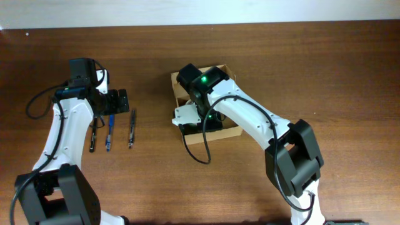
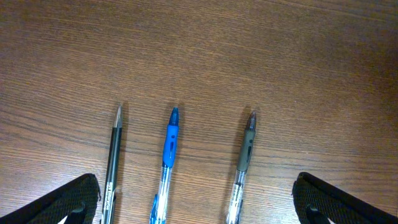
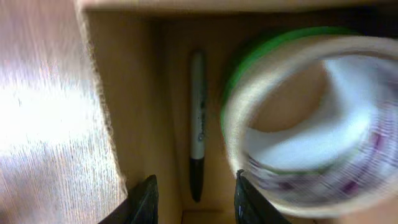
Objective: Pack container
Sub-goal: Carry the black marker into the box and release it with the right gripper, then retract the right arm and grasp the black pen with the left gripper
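Right gripper [image 3: 196,200] low over open container [image 3: 134,112], mid-frame overhead. Jaws narrowly parted, empty, marker [image 3: 197,106] lined up between; tape roll [image 3: 311,118] just right. Left gripper [image 2: 196,200] spread wide above three pens [image 2: 169,149].

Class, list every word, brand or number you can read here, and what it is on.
Nothing reads clearly.
Dark script on grey-and-black marker in brown cardboard box: blurred.
Purple marks on green-edged tape roll: blurred.
White print on thin black pen, wooden table: too small.

The left gripper [image 2: 196,190] hung low with its jaws spread wide. The right gripper [image 3: 194,199] pointed downward, jaws parted.
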Controlling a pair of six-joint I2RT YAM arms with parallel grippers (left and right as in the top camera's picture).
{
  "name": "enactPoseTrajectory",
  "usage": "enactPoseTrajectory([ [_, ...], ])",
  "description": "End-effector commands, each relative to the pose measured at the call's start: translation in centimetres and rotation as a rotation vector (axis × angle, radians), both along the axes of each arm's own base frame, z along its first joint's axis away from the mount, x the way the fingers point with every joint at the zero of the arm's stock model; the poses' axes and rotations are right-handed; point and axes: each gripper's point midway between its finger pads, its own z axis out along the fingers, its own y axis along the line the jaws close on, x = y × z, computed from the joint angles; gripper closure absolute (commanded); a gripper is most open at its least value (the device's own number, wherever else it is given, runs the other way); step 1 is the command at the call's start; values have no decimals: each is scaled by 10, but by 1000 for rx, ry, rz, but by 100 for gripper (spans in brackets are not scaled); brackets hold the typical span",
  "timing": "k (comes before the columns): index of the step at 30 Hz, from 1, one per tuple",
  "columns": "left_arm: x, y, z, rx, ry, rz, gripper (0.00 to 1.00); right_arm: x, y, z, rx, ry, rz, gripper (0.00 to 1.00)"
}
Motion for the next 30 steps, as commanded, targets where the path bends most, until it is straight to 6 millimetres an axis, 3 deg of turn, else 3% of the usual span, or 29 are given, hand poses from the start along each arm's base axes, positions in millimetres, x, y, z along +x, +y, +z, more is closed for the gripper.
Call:
enactPoseTrajectory([
  [1,4,2,3,9,-9,-8,1,25,9,94,154,-217,-138,62],
  [7,5,2,4,9,-12,-8,1,44,-5,201,374,-401,-417,58],
  [10,16,4,8,19,-59,-6,1,67,-44,241,505,-432,-765,57],
  [13,22,2,11,5,-90,-14,1,87,-95,250,544,-432,-1043,55],
  [14,23,-1,11,-12,-92,-22,1,97,-133,246,538,-421,-1219,54],
  [16,23,-3,11,-19,-93,-25,1,104,-188,236,508,-400,-1445,54],
  [20,20,-3,11,-11,-76,-48,1,103,-283,212,464,-329,-1806,51],
  [21,16,-4,14,-6,-55,-68,1,97,-317,199,450,-282,-1935,50],
  [25,8,2,40,31,-4,-79,1,77,-384,154,360,-192,-2147,46],
  [28,6,8,71,87,7,-114,1,65,-411,121,305,-150,-2229,37],
  [29,7,8,79,93,1,-126,1,62,-416,114,294,-140,-2244,30],
  [30,7,9,88,100,-6,-137,1,58,-422,102,274,-119,-2267,1],
])
